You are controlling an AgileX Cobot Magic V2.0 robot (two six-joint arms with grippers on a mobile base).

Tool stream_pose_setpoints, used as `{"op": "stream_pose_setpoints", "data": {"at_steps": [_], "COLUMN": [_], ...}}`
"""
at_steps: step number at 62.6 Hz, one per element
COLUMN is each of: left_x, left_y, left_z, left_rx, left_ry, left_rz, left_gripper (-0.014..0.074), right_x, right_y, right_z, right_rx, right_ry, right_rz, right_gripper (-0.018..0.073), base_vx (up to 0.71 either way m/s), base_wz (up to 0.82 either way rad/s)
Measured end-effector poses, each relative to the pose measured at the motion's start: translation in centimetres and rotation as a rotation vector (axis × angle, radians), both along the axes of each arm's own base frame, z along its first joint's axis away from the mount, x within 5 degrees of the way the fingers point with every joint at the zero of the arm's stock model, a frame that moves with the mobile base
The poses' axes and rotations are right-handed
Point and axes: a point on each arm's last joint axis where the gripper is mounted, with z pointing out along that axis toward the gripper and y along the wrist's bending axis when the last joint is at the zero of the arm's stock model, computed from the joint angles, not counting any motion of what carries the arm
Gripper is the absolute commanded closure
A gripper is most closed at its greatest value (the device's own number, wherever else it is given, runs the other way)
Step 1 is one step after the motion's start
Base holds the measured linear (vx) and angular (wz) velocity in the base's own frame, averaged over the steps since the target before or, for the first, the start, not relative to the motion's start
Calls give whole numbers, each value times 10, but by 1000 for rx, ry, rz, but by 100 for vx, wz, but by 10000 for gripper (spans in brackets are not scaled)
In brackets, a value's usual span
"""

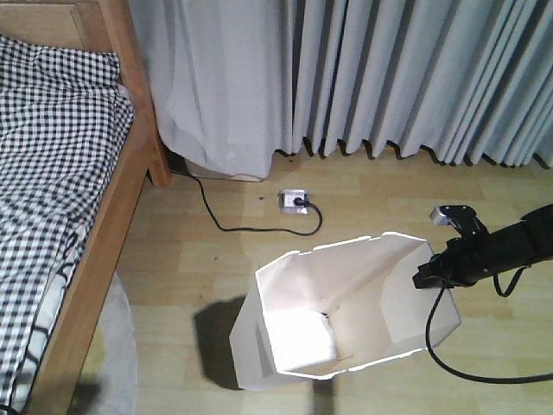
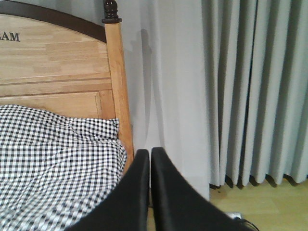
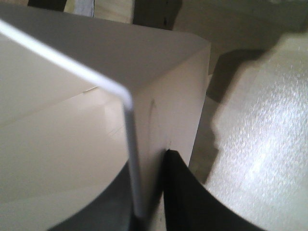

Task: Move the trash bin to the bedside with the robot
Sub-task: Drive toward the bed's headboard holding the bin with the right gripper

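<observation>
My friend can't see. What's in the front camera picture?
The right gripper pinches the rim of an empty white trash bin over a wooden floor. A wooden bed with black-and-white checked bedding is on the left, and grey curtains hang behind.

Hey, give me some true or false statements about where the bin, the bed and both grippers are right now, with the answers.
1. The right gripper has its fingers on either side of the trash bin wall. True.
2. The trash bin touches the bed frame. False: it is apart from the frame, with bare floor between them.
3. The left gripper holds a cloth. False: its fingers are closed with nothing between them.
4. A power strip lies on the floor in front of the curtains. True.
5. The trash bin is full of rubbish. False: nothing shows inside it.
</observation>
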Motion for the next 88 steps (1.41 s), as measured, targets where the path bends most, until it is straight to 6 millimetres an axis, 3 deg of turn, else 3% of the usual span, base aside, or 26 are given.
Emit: {"op": "stream_pose_setpoints", "data": {"at_steps": [88], "left_x": [0], "left_y": [0], "left_z": [0], "left_rx": [0], "left_ry": [0], "left_rz": [0], "left_gripper": [603], "right_x": [0], "right_y": [0], "right_z": [0], "right_rx": [-1], "right_ry": [0], "right_rz": [0], "right_gripper": [564], "base_vx": [21], "base_wz": [0]}}
